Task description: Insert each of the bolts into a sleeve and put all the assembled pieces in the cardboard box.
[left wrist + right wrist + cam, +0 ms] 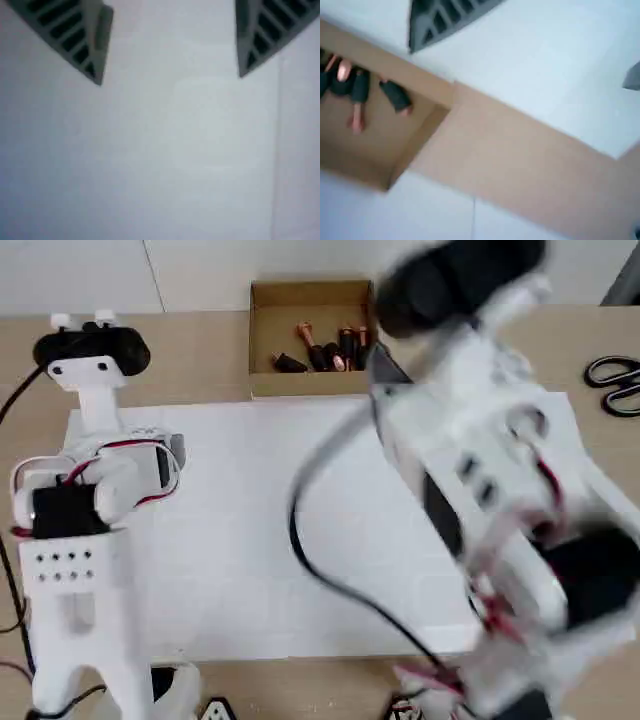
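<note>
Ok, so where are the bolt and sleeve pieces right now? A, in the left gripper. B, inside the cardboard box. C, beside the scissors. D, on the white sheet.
B: the bolt and sleeve pieces, dark with copper-coloured ends, lie together inside the cardboard box.

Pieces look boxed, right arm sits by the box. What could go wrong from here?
1. The right gripper is open close to a corner of the cardboard box. A low swing might clip the wall and shift the box or spill the assembled pieces.
2. A black cable hangs slack from the right arm over the white sheet. It may snag or drag.
3. Scissors lie on that arm's side of the table, possibly within its sweep.
</note>
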Robot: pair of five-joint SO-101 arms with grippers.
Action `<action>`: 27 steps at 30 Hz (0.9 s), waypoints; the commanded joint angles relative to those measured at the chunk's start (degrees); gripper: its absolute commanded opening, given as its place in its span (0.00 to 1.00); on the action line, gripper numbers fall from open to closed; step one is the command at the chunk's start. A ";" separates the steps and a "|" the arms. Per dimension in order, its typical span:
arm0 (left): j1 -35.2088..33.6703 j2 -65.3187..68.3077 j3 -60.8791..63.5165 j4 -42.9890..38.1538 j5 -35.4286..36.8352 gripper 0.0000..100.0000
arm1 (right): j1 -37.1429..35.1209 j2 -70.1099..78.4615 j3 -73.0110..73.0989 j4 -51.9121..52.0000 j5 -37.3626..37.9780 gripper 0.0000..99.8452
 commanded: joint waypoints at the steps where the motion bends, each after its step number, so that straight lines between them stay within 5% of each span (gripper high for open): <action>1: 0.09 -9.32 -2.95 0.79 -2.73 0.17 | 0.92 -13.14 9.14 0.57 0.53 0.22; 9: 0.09 -31.21 16.04 -11.96 -5.54 0.17 | 10.59 -36.18 46.59 -9.98 2.55 0.22; 17: 0.09 -42.55 37.49 -25.14 -5.54 0.17 | 11.30 -54.37 87.56 -29.67 2.55 0.22; 27: 0.09 -48.97 55.25 -37.01 -5.54 0.17 | 11.30 -66.86 113.32 -40.22 3.25 0.22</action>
